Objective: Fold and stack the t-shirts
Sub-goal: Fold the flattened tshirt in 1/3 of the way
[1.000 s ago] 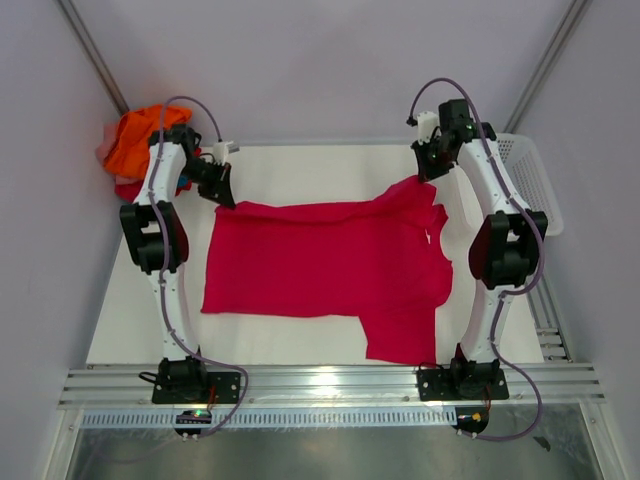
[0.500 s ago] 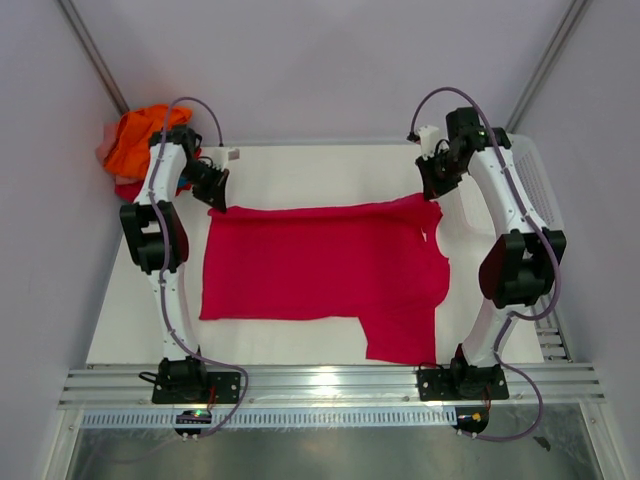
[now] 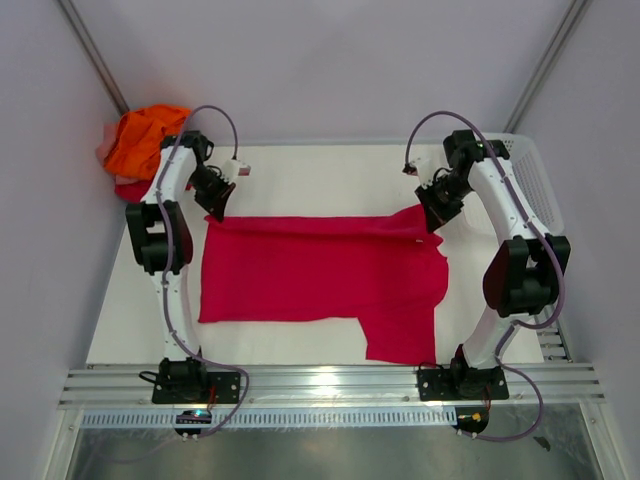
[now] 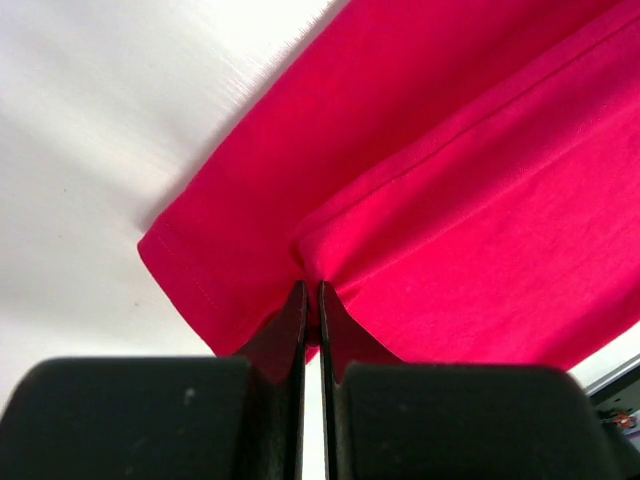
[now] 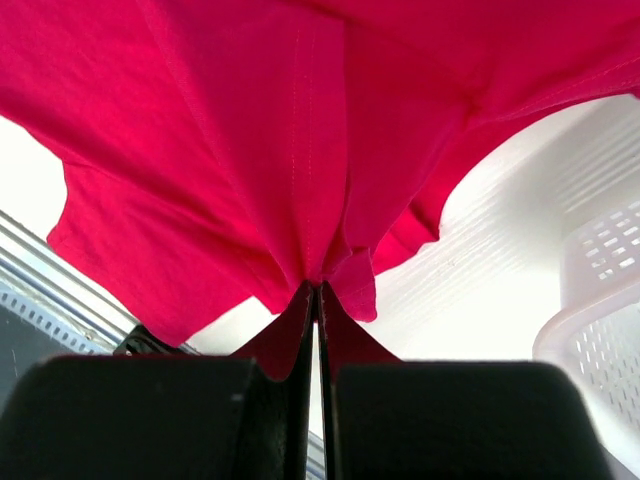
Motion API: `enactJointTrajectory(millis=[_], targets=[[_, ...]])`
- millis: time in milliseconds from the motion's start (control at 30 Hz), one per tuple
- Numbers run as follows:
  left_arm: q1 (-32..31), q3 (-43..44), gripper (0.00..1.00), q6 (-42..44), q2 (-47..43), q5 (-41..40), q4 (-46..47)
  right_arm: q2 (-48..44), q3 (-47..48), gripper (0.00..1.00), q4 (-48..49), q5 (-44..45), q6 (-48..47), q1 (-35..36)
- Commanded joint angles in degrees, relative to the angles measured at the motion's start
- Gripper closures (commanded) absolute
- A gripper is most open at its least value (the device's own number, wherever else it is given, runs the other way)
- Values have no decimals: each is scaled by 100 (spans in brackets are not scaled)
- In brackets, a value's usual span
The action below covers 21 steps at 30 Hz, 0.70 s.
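Top view: the crimson t-shirt (image 3: 320,275) lay spread flat across the middle of the white desk (image 3: 300,170), long axis running 9 to 3 o'clock. One short sleeve projected toward 6 o'clock at the garment's right end, near the right arm's base. Along the 12 o'clock edge a narrow band of cloth was doubled over onto the body of the garment, running between the two sets of jaws.

The left arm (image 3: 160,235) reached to the shirt's 10 o'clock corner. The left wrist view showed its jaws together, clamped on a pinch of crimson cloth where a fold met the stitched hem. Bare desk lay beyond the cloth toward 10 o'clock in that view.

The right arm (image 3: 515,270) reached to the shirt's 2 o'clock corner. The right wrist view showed its jaws together, clamped on bunched crimson cloth with a stitched seam running up from the pinch. The cloth hung in gathers above the desk there.

A heap of other t-shirts (image 3: 140,140) sat past the desk's 10 o'clock corner: bright orange on top, with red and pale pink showing at its edges.

A white mesh basket (image 3: 530,170) stood at the desk's 2 o'clock corner, just beyond the right arm and apart from the shirt.
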Motion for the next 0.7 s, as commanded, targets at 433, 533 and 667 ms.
enactJointTrajectory(millis=[433, 533, 667], targets=[[-624, -32, 100, 281, -532, -1487, -1569, -294, -546, 1, -615, 646, -952, 5], [-668, -58, 100, 264, -488, -1487, -1569, -199, -282, 1, -202, 550, -592, 32], [-782, -84, 100, 246, -444, -1592, -1595, 250, 61, 1, 404, 488, 119, 84]])
